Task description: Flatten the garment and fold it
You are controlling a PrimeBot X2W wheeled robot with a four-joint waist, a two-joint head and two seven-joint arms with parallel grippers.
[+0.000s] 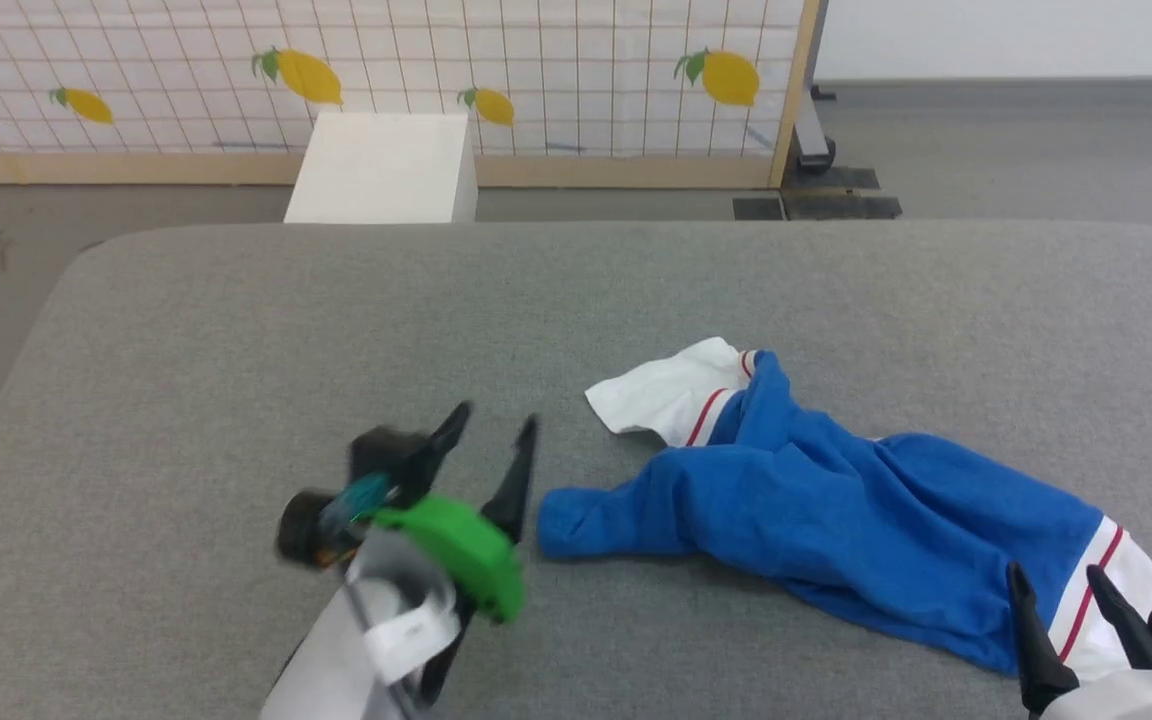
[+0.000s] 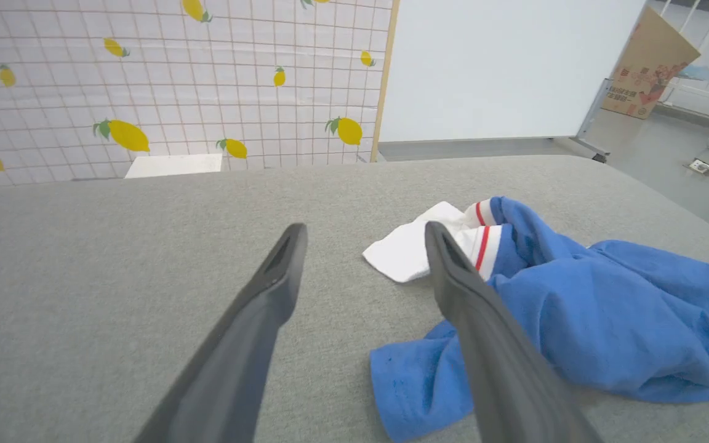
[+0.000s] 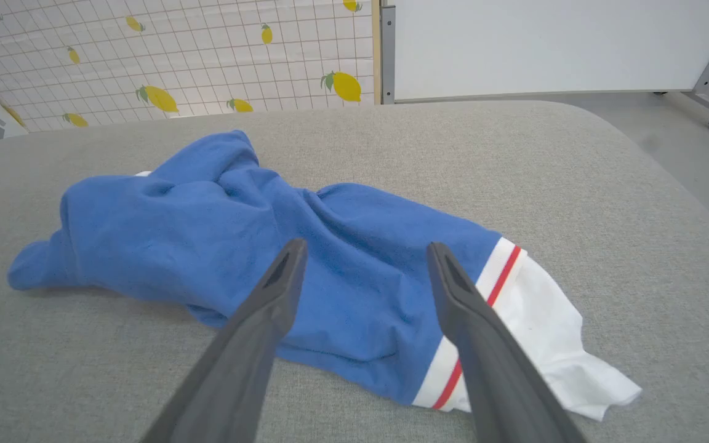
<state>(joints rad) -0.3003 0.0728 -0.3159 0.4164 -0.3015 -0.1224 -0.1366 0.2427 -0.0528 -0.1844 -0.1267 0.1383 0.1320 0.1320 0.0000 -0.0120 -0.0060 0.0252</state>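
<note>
The garment [image 1: 836, 510], a bright blue shirt with white sleeve panels edged in red stripes, lies crumpled on the grey table [image 1: 236, 330], right of centre. One white sleeve [image 1: 671, 395] points to the far left, the other [image 1: 1106, 600] lies at the near right. My left gripper [image 1: 496, 430] hovers open just left of the shirt's blue near-left corner [image 2: 416, 381]. At the lower right my right gripper [image 1: 1056, 585] stands open over the near white sleeve [image 3: 539, 332], nothing between its fingers. The garment [image 3: 237, 240] is crumpled with deep folds.
A white box [image 1: 381, 165] stands beyond the table's far edge, in front of a lemon-patterned grid screen [image 1: 536, 70]. A whiteboard stand's foot [image 1: 816, 150] is on the floor at the far right. Bare grey table stretches left of the shirt.
</note>
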